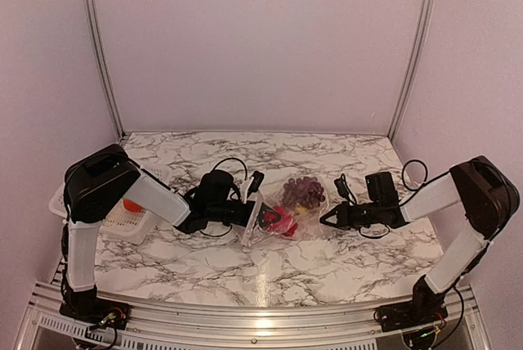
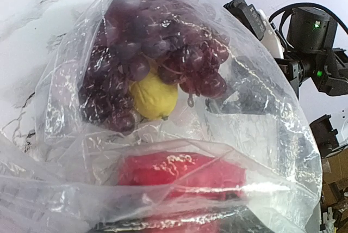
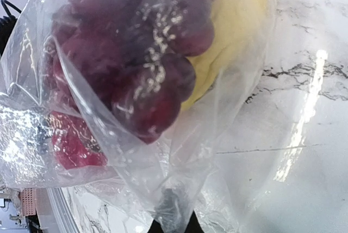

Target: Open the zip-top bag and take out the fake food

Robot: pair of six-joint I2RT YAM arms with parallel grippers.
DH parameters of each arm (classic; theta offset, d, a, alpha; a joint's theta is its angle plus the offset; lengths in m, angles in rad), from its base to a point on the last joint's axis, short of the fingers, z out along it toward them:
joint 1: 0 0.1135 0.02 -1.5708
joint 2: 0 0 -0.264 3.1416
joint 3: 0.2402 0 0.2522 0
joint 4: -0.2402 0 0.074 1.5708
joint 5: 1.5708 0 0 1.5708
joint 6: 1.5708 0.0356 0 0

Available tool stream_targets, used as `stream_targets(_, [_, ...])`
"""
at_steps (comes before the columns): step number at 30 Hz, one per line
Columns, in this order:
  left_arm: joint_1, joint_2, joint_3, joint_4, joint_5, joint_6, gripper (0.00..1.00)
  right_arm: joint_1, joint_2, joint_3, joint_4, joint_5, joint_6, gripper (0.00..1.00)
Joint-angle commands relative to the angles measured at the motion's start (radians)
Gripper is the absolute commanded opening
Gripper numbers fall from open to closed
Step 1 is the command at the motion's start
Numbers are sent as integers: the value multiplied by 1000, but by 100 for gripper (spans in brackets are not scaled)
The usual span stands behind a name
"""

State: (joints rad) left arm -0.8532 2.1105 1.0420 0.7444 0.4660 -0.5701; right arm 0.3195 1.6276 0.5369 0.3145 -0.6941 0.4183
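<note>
Zip-top bag (image 1: 310, 221) lies mid-frame on the bench (image 1: 245, 268), long axis running left-right, zip edge pointing left. Right jaws are closed, pinching its right end; left jaws meet its left edge, grip unclear. Inside, red piece (image 1: 280, 221) sits nearer, grape bunch (image 1: 302, 192) behind.

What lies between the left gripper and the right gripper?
The bag, holding grapes, a yellow piece and a red piece, as the top view shows.
</note>
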Motion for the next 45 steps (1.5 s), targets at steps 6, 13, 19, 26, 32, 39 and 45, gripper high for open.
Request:
stream_targets(6, [21, -90, -114, 10, -51, 2, 39, -17, -30, -9, -35, 41, -9, 0])
stream_targets(13, [33, -179, -180, 18, -86, 4, 20, -17, -39, -9, -47, 48, -16, 0])
stream_targets(19, [56, -292, -237, -15, -99, 11, 9, -20, -48, -12, -43, 49, -13, 0])
stream_targets(26, [100, -460, -323, -144, -148, 38, 7, -25, -54, -12, -37, 47, -7, 0])
stream_targets(32, [166, -647, -428, -269, -210, 45, 6, -26, -55, -14, -34, 44, -6, 0])
stream_targets(39, [173, -720, -430, -345, -189, 100, 22, -26, -51, -16, -29, 34, -3, 0])
stream_targets(45, [80, -600, -385, -318, -204, 53, 31, -26, -61, -10, -24, 13, 4, 0])
